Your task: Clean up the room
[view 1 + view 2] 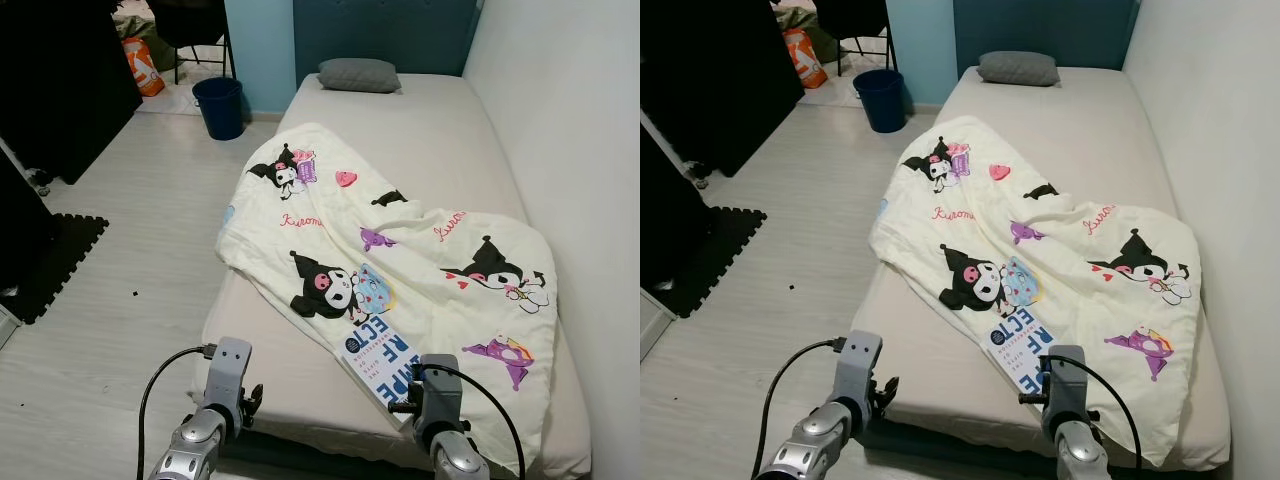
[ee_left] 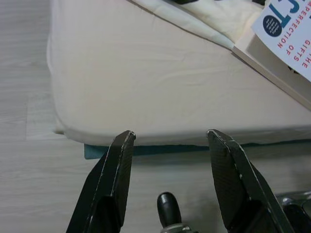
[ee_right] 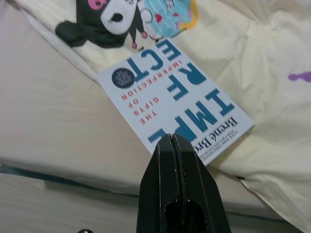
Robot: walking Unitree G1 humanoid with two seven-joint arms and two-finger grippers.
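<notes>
A cream blanket [image 1: 400,240] printed with cartoon figures lies crumpled across the lower half of the bed [image 1: 270,350]. A white book [image 1: 378,358] with blue and red lettering rests on the blanket's edge near the foot of the bed; it is also in the right wrist view [image 3: 175,97]. My right gripper [image 3: 171,138] is shut with nothing in it, its tip just over the book's near edge. My left gripper [image 2: 170,136] is open and empty, over the floor by the mattress's front edge, left of the book [image 2: 286,34].
A grey pillow [image 1: 358,74] lies at the head of the bed, and a white wall [image 1: 580,120] runs along its right side. On the floor to the left are a blue bin [image 1: 218,106], an orange bag [image 1: 143,65] and a black foam mat [image 1: 50,265].
</notes>
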